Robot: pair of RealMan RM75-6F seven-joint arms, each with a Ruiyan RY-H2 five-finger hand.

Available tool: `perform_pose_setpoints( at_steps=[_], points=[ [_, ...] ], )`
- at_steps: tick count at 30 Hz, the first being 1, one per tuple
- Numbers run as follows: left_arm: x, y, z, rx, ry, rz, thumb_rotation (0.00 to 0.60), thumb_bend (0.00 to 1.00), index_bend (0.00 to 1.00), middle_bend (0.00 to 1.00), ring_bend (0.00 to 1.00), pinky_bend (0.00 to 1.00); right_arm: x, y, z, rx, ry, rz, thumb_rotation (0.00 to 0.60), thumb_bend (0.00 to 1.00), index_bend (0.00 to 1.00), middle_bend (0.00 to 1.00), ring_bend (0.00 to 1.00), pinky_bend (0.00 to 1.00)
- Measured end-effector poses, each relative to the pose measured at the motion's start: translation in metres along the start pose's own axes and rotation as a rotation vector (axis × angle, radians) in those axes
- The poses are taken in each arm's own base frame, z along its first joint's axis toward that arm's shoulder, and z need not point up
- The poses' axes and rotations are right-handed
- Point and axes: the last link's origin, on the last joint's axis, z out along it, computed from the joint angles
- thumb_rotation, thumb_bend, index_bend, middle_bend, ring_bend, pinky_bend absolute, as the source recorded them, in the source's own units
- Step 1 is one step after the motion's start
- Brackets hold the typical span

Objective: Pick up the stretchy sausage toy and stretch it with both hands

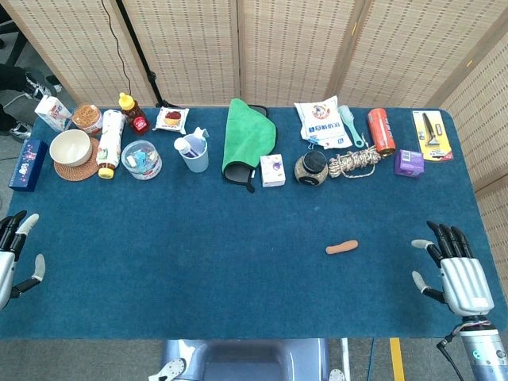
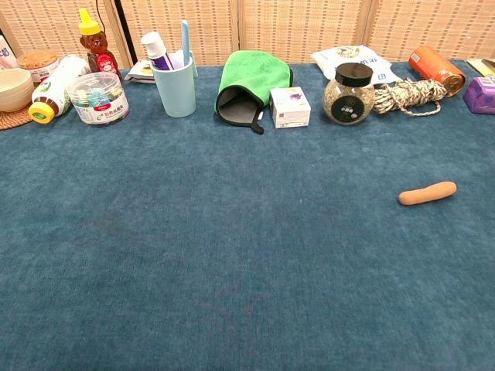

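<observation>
Left robot hand [image 1: 11, 258] and right robot hand [image 1: 458, 274], fingers apart, empty.

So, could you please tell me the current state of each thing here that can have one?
sausage toy: lying flat on the cloth, untouched
left hand: open, at the table's left edge, holding nothing
right hand: open, fingers apart, to the right of the toy
jar: upright, black lid on
cup: upright, holding items
honey bottle: upright, capped
green mitt: lying flat
rope: bundled
</observation>
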Motion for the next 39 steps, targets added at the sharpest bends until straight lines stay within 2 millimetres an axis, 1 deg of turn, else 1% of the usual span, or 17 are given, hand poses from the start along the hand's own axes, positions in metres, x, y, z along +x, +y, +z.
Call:
perform_pose_setpoints(
  at_steps=[7, 11, 14, 19, 24, 28, 35, 39],
  points=[
    [0.012, -0.001, 0.008, -0.012, 0.001, 0.005, 0.36, 0.53, 0.12, 0.09, 0.08, 0.03, 0.0, -0.008, 0.022, 0.051, -0.041, 0.032, 0.6, 0.36, 0.37, 0.03, 0.0, 0.0],
    [0.02, 0.0, 0.012, -0.019, 0.018, 0.009, 0.359, 0.53, 0.12, 0.08, 0.08, 0.03, 0.001, -0.015, 0.043, 0.097, -0.075, 0.066, 0.6, 0.36, 0.37, 0.03, 0.0, 0.0],
    [0.022, 0.002, 0.013, -0.024, 0.018, 0.014, 0.361, 0.53, 0.12, 0.07, 0.07, 0.03, 0.0, -0.02, 0.058, 0.13, -0.093, 0.076, 0.6, 0.36, 0.38, 0.03, 0.0, 0.0],
    [0.023, 0.003, 0.015, -0.017, 0.014, 0.018, 0.361, 0.53, 0.12, 0.06, 0.07, 0.03, -0.007, -0.027, 0.075, 0.167, -0.118, 0.092, 0.6, 0.37, 0.39, 0.03, 0.0, 0.0],
    [0.022, 0.003, 0.017, -0.013, -0.001, 0.024, 0.36, 0.53, 0.12, 0.05, 0.06, 0.03, -0.02, -0.031, 0.097, 0.199, -0.138, 0.097, 0.6, 0.37, 0.38, 0.02, 0.0, 0.0],
    [0.022, 0.004, 0.017, -0.013, -0.006, 0.027, 0.361, 0.53, 0.12, 0.04, 0.06, 0.03, -0.03, -0.034, 0.109, 0.219, -0.163, 0.105, 0.6, 0.37, 0.38, 0.01, 0.0, 0.0],
    [0.021, 0.002, 0.017, -0.005, -0.019, 0.037, 0.36, 0.53, 0.12, 0.04, 0.06, 0.03, -0.055, -0.036, 0.122, 0.243, -0.219, 0.089, 0.6, 0.37, 0.39, 0.01, 0.0, 0.0],
    [0.021, 0.001, 0.017, -0.006, -0.022, 0.04, 0.359, 0.53, 0.12, 0.04, 0.06, 0.03, -0.065, -0.037, 0.124, 0.256, -0.242, 0.077, 0.6, 0.37, 0.4, 0.01, 0.0, 0.0]
  ],
)
